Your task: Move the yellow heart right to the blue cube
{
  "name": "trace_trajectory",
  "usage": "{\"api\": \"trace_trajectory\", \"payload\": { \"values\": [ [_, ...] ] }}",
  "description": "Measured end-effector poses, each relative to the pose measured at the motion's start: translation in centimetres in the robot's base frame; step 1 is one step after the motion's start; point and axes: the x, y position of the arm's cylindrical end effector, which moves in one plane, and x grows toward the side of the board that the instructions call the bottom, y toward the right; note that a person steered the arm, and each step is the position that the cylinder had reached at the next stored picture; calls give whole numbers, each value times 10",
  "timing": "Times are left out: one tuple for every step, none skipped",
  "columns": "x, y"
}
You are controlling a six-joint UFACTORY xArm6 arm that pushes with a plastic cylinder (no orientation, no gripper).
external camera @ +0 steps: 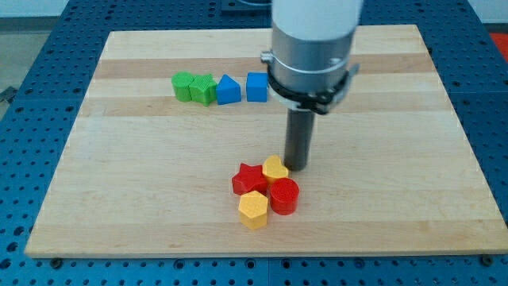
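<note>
1. Nearest the view's bottom, a yellow hexagon block [253, 210] touches a red cylinder [284, 196] at its 2 o'clock.
2. Just behind them sit a red star [248, 179] and the yellow heart [275, 168], all four clustered.
3. My tip [298, 166] rests just at the heart's 3 o'clock; this end effector is a plain rod, with nothing to spread or pinch.
4. At 11 o'clock, well apart, a row holds two green blocks [194, 87], a blue pointed block [228, 90] and the blue cube [256, 86].
5. No writing is readable.
6. Pale wooden table [119, 175] lies on a blue perforated bench [16, 230].

Count on my board [119, 199]: 8 blocks. 2 green blocks [184, 86] [204, 89], 2 blue [228, 90] [256, 86], 2 red [248, 179] [284, 195], 2 yellow [275, 168] [253, 209].
</note>
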Motion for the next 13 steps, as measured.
{"api": "trace_trajectory", "payload": {
  "values": [
    [-12,-11],
    [19,32],
    [56,52],
    [89,31],
    [91,-15],
    [59,-27],
    [10,-27],
    [-12,-27],
    [-12,-24],
    [-12,-6],
    [-1,-5],
    [-4,11],
    [-33,31]
  ]
}}
